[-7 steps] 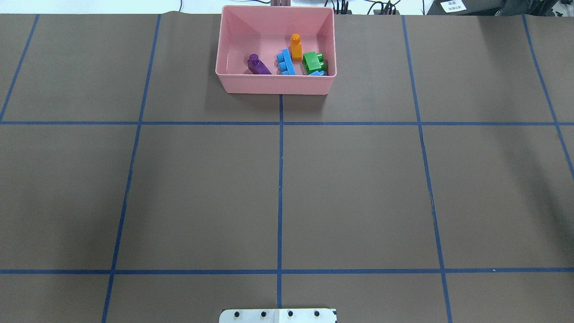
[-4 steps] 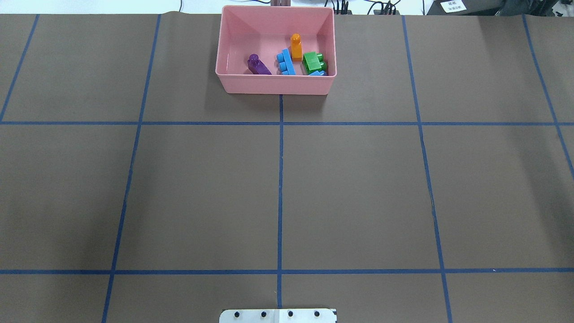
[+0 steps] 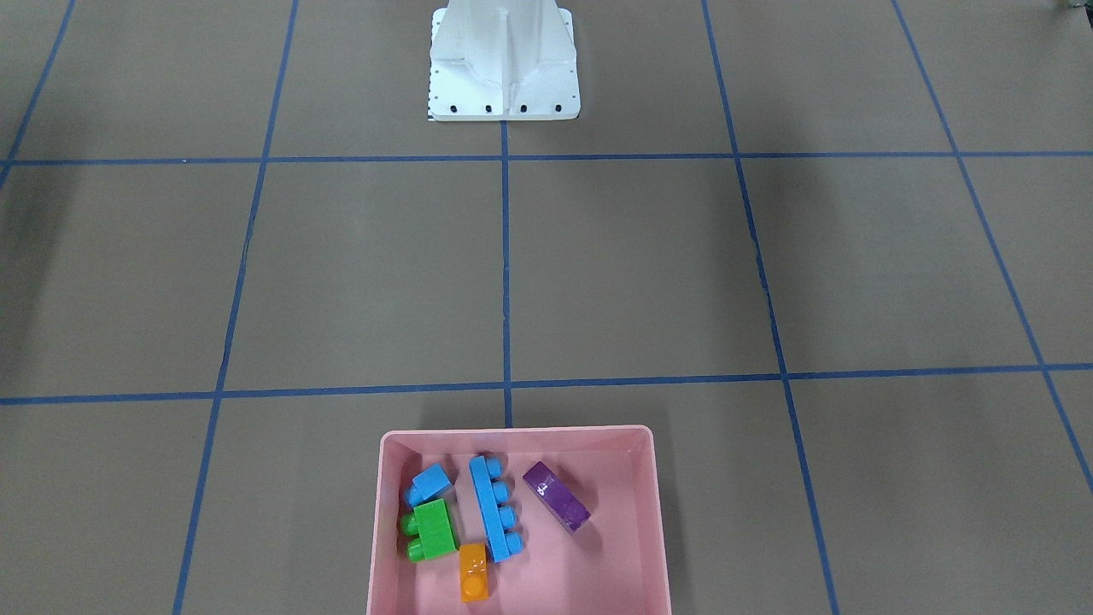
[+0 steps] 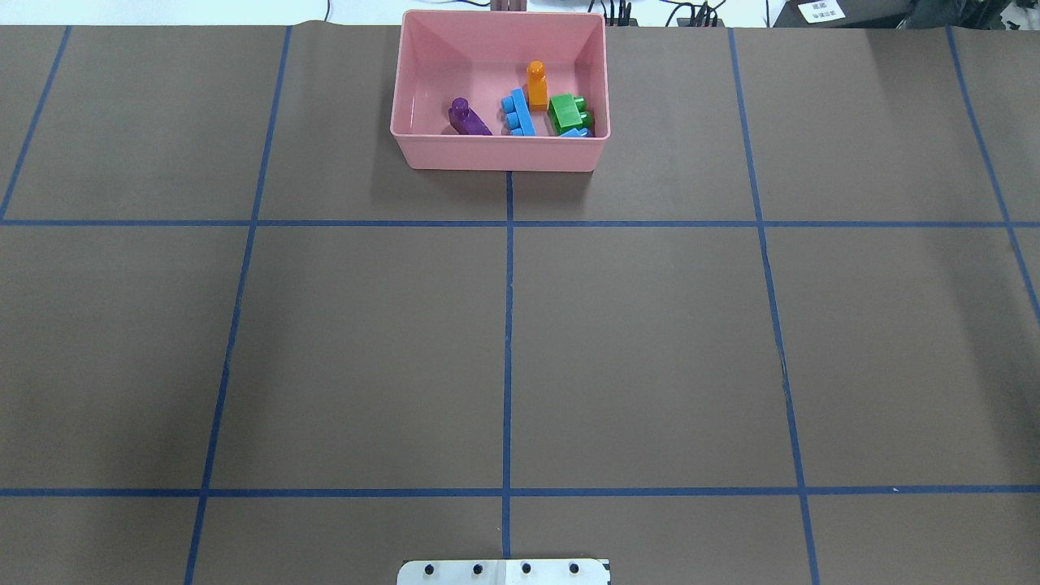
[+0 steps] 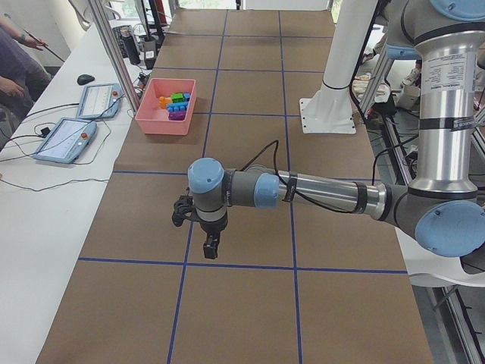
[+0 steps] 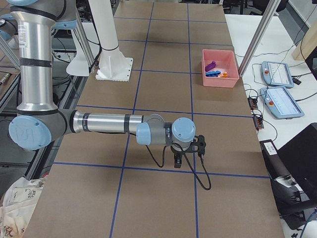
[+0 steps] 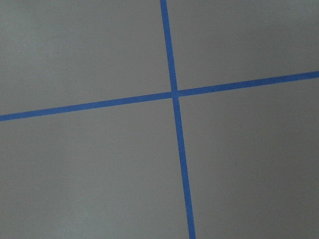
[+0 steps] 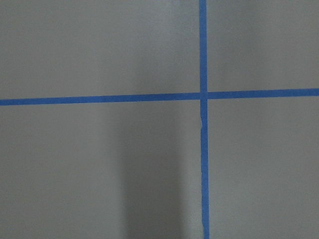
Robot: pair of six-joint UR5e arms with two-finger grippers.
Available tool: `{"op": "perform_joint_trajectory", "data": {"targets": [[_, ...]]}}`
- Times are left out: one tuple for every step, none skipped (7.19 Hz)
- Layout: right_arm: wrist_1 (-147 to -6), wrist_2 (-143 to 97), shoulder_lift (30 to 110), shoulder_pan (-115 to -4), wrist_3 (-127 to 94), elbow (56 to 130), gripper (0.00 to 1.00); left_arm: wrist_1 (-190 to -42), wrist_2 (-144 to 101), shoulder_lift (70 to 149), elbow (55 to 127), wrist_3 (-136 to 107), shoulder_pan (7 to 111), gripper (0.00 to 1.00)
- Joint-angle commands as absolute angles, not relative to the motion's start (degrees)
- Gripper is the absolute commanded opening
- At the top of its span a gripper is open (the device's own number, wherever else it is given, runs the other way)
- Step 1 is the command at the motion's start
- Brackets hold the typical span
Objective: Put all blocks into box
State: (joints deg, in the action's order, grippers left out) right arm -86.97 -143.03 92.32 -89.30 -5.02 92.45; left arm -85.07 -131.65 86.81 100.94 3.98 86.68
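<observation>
The pink box (image 3: pixel 517 433) stands on the brown table at the side far from the robot base, also seen as box (image 4: pixel 500 153). Inside it lie the orange block (image 3: pixel 472 571), the small blue block (image 3: pixel 429 483), the long blue block (image 3: pixel 493 506), the purple block (image 3: pixel 556 495) and the green block (image 3: pixel 433 530). My left gripper (image 5: pixel 210 244) hangs over bare table far from the box, pointing down. My right gripper (image 6: pixel 178 159) does the same at the other end. Both show only in the side views, so I cannot tell whether they are open or shut.
The white robot base (image 3: pixel 504 68) stands at the table's robot side. Blue tape lines (image 4: pixel 508 325) divide the brown surface into squares. Two tablets (image 5: pixel 68 136) and cables lie on a white bench beside the table, where a person's arm (image 5: pixel 15 45) shows.
</observation>
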Motion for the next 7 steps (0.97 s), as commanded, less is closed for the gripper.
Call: {"op": "perform_joint_trajectory", "data": {"targets": [[-86.84, -145.79, 93.33, -90.43, -4.75, 92.9, 1.0, -84.55, -133.07, 87.62, 100.55, 4.57, 86.84, 1.0], [-86.92, -146.25, 94.91, -92.44, -4.57, 94.99, 1.0, -84.55, -133.15, 87.89, 100.63, 4.57, 86.84, 1.0], [-87.18, -145.55, 96.31, -92.98, -4.31, 98.4, 1.0, -84.55, -132.81, 88.06, 100.63, 4.57, 86.84, 1.0], [-87.27, -144.68, 96.5, -93.34, -4.22, 98.96, 1.0, -84.46, -132.8, 88.41, 100.63, 4.57, 86.84, 1.0], [-87.45, -138.58, 96.59, -92.3, -4.13, 99.83, 1.0, -84.46, -132.72, 88.5, 100.63, 4.57, 86.84, 1.0], [-87.63, -135.3, 97.46, -91.33, -2.48, 100.28, 1.0, -84.46, -132.71, 88.59, 100.81, 4.48, 86.84, 1.0], [-88.32, -131.96, 97.91, -90.45, -0.89, 100.72, 1.0, -84.46, -132.71, 88.68, 100.81, 4.48, 86.84, 1.0]]}}
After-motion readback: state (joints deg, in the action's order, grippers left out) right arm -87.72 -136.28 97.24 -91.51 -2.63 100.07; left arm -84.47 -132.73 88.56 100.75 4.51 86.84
